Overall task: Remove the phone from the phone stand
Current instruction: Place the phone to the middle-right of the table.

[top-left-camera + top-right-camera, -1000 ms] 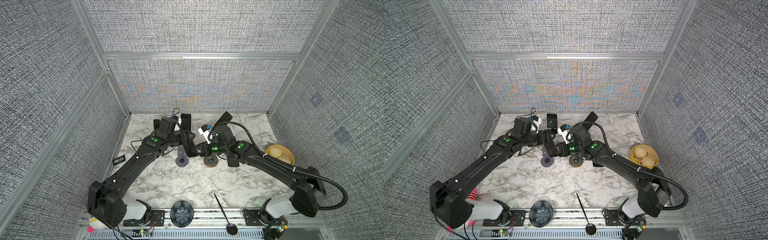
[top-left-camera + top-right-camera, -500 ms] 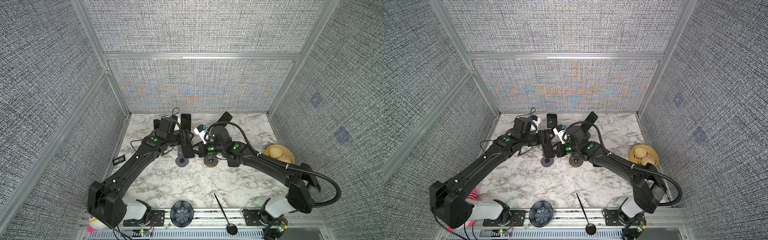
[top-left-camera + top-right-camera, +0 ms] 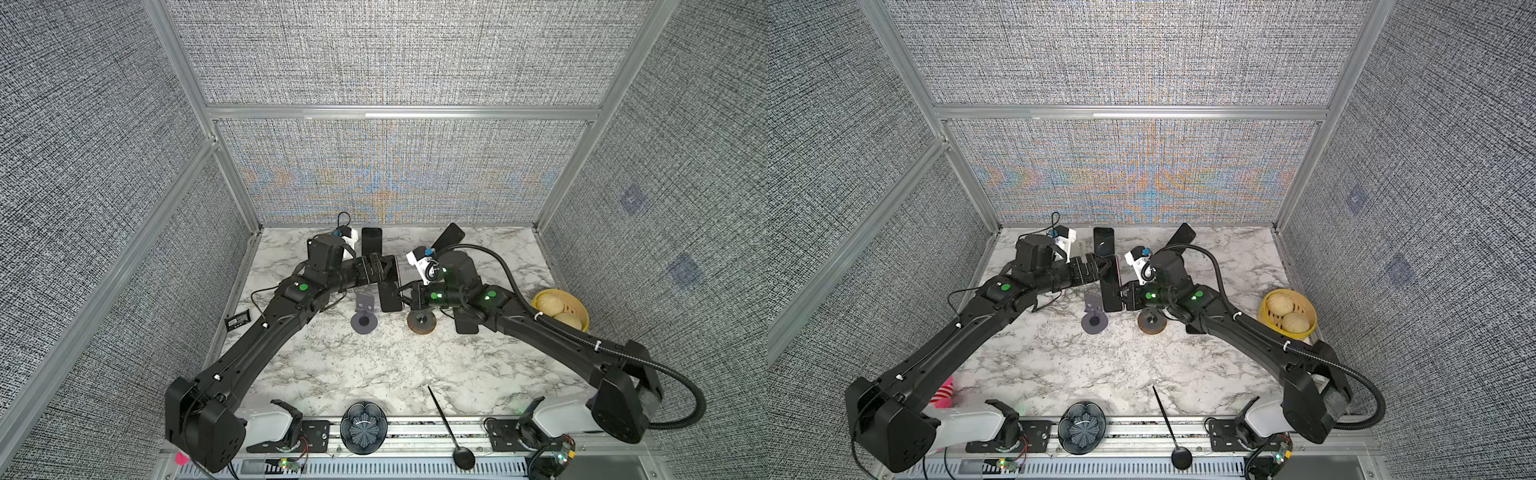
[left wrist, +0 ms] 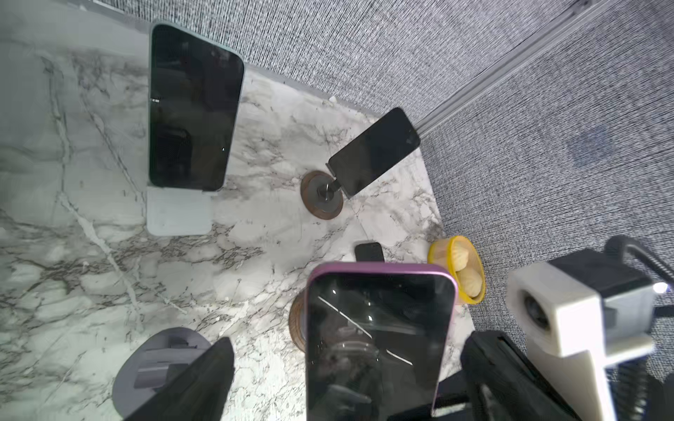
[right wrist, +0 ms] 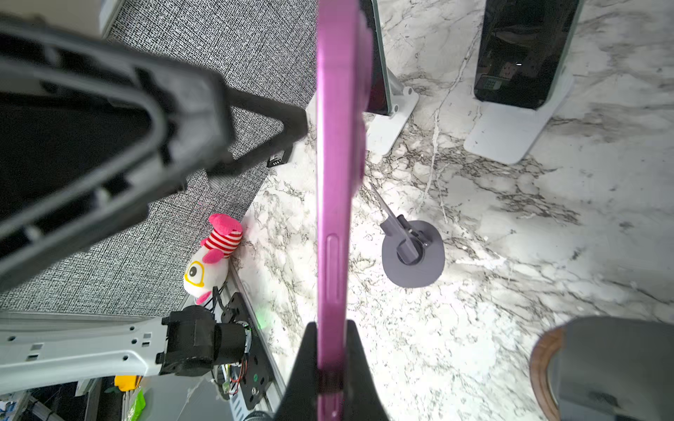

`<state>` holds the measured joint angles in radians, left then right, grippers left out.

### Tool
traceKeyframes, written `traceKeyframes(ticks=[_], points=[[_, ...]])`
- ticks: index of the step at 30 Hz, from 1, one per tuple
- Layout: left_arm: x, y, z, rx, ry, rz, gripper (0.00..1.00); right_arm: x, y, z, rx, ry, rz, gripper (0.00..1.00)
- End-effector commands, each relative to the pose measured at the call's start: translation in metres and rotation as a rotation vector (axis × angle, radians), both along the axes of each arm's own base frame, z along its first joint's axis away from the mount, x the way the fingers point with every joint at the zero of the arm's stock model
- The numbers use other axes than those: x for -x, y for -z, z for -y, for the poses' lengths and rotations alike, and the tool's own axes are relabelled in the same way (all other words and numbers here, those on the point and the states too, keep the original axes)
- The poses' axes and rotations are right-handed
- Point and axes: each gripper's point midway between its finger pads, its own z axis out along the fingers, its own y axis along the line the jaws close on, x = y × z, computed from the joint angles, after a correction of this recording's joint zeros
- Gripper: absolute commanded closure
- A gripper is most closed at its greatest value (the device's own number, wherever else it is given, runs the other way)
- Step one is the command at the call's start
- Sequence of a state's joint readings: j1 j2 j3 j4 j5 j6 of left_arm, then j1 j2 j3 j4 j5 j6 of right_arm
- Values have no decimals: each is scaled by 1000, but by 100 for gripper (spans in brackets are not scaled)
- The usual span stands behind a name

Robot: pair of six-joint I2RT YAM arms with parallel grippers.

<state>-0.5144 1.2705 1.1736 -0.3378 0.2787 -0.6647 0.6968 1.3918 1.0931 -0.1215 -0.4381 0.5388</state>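
The phone (image 3: 390, 291), black-screened with a purple rim, hangs upright in the air just right of the grey phone stand (image 3: 364, 320), clear of it. The stand's plate (image 5: 392, 218) holds nothing. My right gripper (image 3: 402, 296) is shut on the phone's edge (image 5: 330, 233), one finger on each face; in the right wrist view the gripper (image 5: 330, 364) pinches the purple rim. My left gripper (image 4: 346, 379) is open, its fingers (image 4: 204, 382) standing apart on either side of the phone (image 4: 379, 328) without touching it.
At the back, a second phone stands on a white stand (image 3: 371, 243), and a third tilts on a wooden-base stand (image 3: 449, 237). Another wooden base (image 3: 421, 322) and a flat black phone (image 3: 465, 324) lie under my right arm. Yellow bun basket (image 3: 561, 309) at right.
My right gripper has closed on the phone's edge. My left gripper, which was holding the phone, has opened and let it go.
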Motion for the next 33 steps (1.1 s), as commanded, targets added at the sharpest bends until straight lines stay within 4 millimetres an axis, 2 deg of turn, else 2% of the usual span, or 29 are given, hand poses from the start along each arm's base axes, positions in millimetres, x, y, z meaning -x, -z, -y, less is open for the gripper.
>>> traceKeyframes(ticks=[1, 7, 11, 14, 19, 27, 33], points=[[-6, -21, -8, -34, -26, 94, 2, 3, -4, 22, 29, 31, -13, 100], [-5, -15, -13, -85, -20, 114, 2, 24, -6, 114, 166, 122, -62, 100], [-6, -7, -11, -88, -10, 120, 2, 39, 7, 175, 225, 159, -195, 100], [-6, -3, -6, -76, 15, 114, 2, 38, 20, 210, 249, 198, -265, 100], [-6, 5, -3, -62, 32, 110, 2, 22, 50, 239, 330, 224, -356, 100], [-6, 15, -4, -11, 23, 70, 3, -1, 85, 275, 391, 240, -456, 100], [-7, 13, -1, -11, 52, 78, 3, -17, 122, 288, 429, 208, -507, 100]])
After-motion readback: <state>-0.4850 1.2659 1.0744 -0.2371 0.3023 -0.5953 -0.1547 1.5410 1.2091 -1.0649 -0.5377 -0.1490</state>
